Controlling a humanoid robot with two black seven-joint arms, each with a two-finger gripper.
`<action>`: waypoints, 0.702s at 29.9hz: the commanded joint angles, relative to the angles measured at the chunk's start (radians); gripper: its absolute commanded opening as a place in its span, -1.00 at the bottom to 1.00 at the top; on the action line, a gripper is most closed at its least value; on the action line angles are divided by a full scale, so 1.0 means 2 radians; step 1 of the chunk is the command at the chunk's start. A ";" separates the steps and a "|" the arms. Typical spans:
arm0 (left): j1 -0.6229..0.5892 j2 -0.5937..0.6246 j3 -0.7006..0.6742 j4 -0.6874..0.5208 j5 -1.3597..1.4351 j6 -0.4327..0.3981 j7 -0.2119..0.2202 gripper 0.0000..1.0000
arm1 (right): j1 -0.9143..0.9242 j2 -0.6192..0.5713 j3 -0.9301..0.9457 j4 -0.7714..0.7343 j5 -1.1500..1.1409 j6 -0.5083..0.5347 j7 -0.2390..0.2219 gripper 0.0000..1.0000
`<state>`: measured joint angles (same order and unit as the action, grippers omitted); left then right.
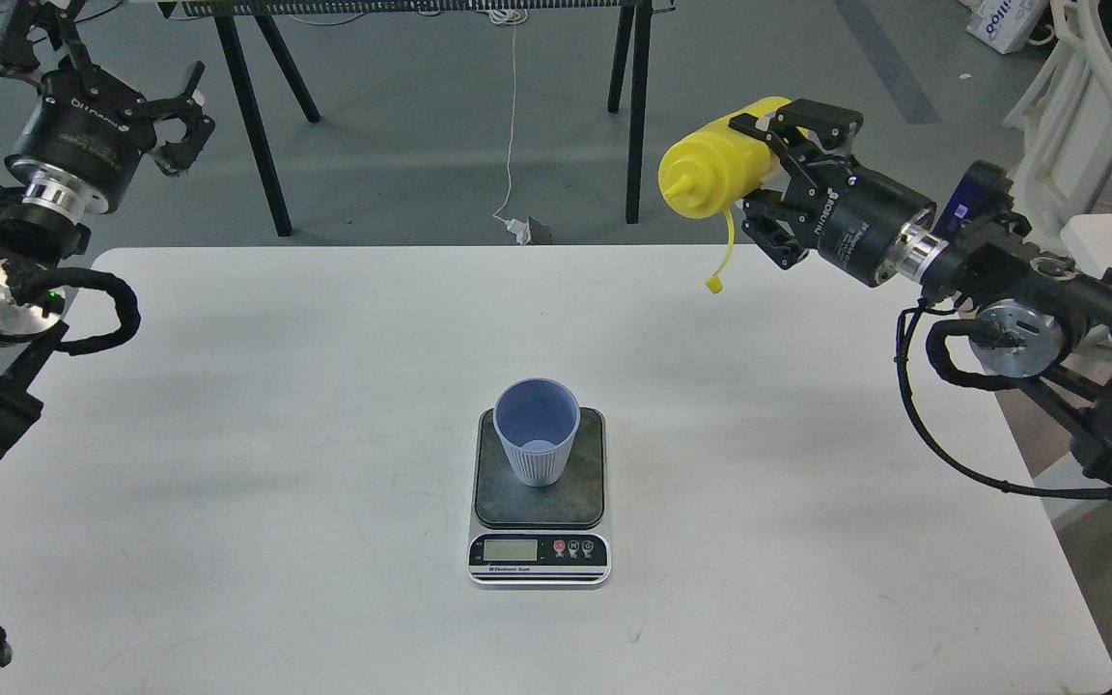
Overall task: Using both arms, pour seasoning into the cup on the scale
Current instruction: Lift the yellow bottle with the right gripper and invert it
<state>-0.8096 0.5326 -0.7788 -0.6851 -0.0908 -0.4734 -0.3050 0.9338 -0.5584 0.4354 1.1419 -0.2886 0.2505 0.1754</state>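
Front and centre, the scale [539, 502] sits on the white counter [228, 434], blue cup [537, 430] upright on its plate. Right fingers [759, 130] pinch the seasoning [710, 169] aloft, lying sideways, nozzle pointing left (cap dangling). Left gripper [180, 121] hangs spread, empty. Grey floor beyond; writing unreadable.

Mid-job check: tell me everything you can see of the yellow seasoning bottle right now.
The seasoning bottle is a bright yellow, cylindrical squeeze bottle that looks like soft plastic. It is tipped on its side in the air above the table's far right part, pointed nozzle aimed left and slightly toward the camera. Its small cap hangs down on a thin yellow tether, so the nozzle is uncapped. The right gripper clamps its body, fingers above and below. Nothing else touches it; no seasoning is seen coming out.
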 commanded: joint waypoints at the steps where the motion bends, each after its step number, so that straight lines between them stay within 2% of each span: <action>1: 0.001 -0.005 -0.001 0.000 -0.004 -0.002 -0.001 0.99 | 0.080 0.002 -0.082 -0.001 -0.034 -0.042 0.004 -0.15; 7: -0.006 -0.011 -0.004 0.000 -0.007 -0.002 0.001 0.99 | 0.183 0.018 -0.211 -0.007 -0.082 -0.059 0.007 -0.23; 12: -0.008 -0.006 -0.003 0.000 -0.007 -0.004 0.001 0.99 | 0.227 0.057 -0.307 -0.007 -0.177 -0.116 0.005 -0.23; 19: -0.002 -0.004 -0.003 -0.002 -0.005 -0.008 0.000 0.99 | 0.235 0.108 -0.336 -0.005 -0.195 -0.152 0.001 -0.23; 21: -0.002 -0.004 -0.003 -0.005 -0.006 -0.008 0.000 0.99 | 0.236 0.122 -0.349 -0.005 -0.203 -0.179 0.001 -0.23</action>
<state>-0.8155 0.5239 -0.7838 -0.6884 -0.1018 -0.4885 -0.3042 1.4024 -0.3520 -0.2332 1.1317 -0.6788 -0.0502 0.1783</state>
